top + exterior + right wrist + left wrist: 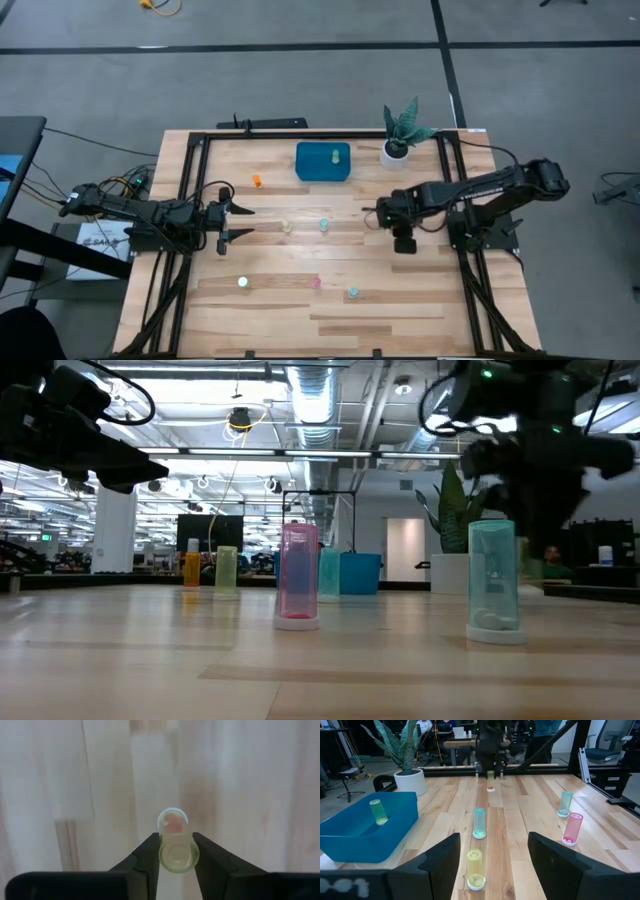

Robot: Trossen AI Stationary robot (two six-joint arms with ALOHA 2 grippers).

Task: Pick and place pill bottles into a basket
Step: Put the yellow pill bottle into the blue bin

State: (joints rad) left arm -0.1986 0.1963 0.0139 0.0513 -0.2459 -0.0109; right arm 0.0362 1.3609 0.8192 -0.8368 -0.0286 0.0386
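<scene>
Your right gripper (pixel 176 851) is clenched on a pale yellow pill bottle (pixel 176 854), the 2 fingers (pixel 150 857) pressing its sides while it hangs over the wooden table (pixel 400 300); the small whitish disc with something pink on it (pixel 172 822) is the bottle's own lower end, its contents showing through the clear body. From above you see that gripper (pixel 378 212) right of the table's middle, pointing nearly straight down at the table. Your left gripper (pixel 240 222) waits at the left side of the table with its fingers (pixel 437 865) released and spread, holding nothing. The teal-blue basket (pixel 312 170) sits at the far edge just beside the potted plant (pixel 400 135), and 1 yellow-green bottle (pixel 378 812) already stands upright inside it. Still out on the table you have an orange bottle (pixel 257 181) near the basket's left side, a pale yellow one (pixel 475 869) just in front of the left fingers, a teal one (pixel 479 823) beyond it, a pink bottle (pixel 298 576) and another teal bottle (pixel 493 581) near the front edge, and a whitish-green one (pixel 242 283) at the front left, all upright and apart from each other.
</scene>
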